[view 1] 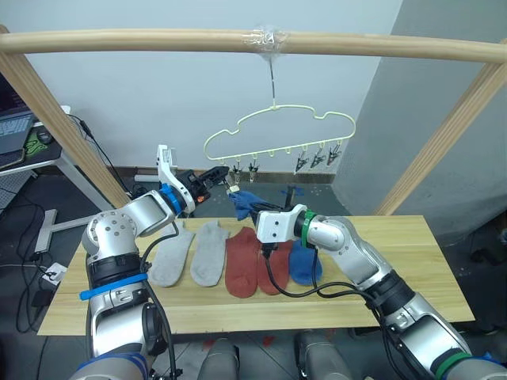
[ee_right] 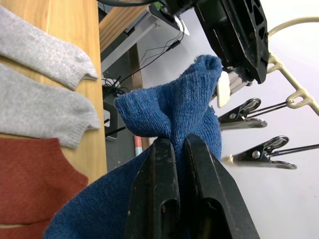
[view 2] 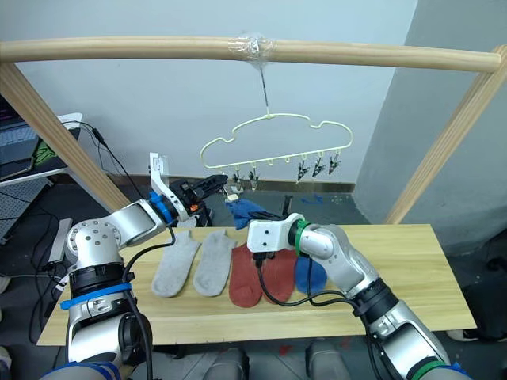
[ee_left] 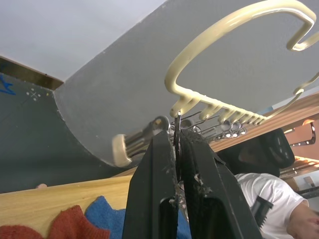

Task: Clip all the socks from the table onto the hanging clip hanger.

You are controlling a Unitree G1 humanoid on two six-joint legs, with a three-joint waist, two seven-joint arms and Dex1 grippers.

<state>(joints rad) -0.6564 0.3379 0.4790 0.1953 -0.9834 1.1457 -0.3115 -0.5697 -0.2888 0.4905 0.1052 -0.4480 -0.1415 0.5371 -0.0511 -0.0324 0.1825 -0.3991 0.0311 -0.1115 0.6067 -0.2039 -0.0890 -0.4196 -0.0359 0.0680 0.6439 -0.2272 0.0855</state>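
On the left, the left gripper (view 1: 224, 172) is raised above the back edge of the table (view 1: 396, 261), reaching to the left end of the clip hanger (view 1: 279, 136). Its two fingers are pinched together on the leftmost clip (ee_left: 175, 130), as the left wrist view shows, with the metal of the clip caught between the black pads.

On the tabletop below lie five socks in a row: two grey socks (view 1: 192, 252) side by side, then two red socks (view 1: 247, 264) overlapping each other, then one blue sock (view 1: 302, 265) lying flat, partly under the right arm.

The hanger hangs by its hook from the wooden pole (view 1: 158, 41) overhead, where the hook is wrapped in clear tape. Further clips (view 1: 318, 158) dangle along its bar toward the right end, none of them holding anything.

The right gripper (view 1: 255, 207) is lifted over the middle of the table, clenched on a second blue sock (ee_right: 174, 112). That sock is held up in the air just beside the left gripper and just below the leftmost clips, its cuff bunched above the fingers (ee_right: 159, 189)
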